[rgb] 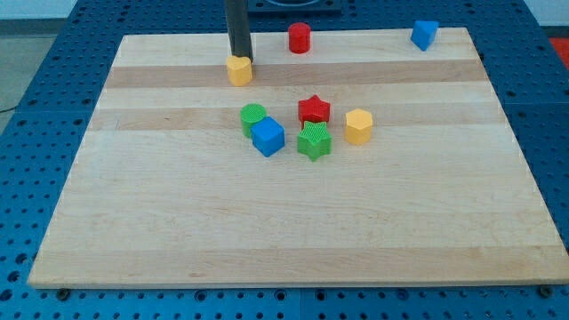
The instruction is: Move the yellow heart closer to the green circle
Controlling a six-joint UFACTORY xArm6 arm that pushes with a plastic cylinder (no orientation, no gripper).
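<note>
The yellow heart point(239, 69) is sitting near the view's top edge of the wooden board point(178, 222), left of centre, a small chunky block with a lobed top and glossy yellow sides. My tip point(240, 59) is standing right at its far side, the dark rod coming straight down from the view's top and appearing to touch the heart's upper edge; the rod is a plain pusher, so it is gripping nothing. The green circle point(252, 116) is waiting further down toward the view's bottom, well apart from the heart, and it is pressing against a blue cube point(268, 137) just beside it. A green star point(314, 140) is sitting near that cube, with a red star point(314, 110) just above it and a yellow hexagon point(358, 126) to the view's right. A red cylinder point(299, 38) is standing near the top edge, and a blue block point(424, 34) is resting in the top right corner, shape unclear. No writing is showing anywhere.
</note>
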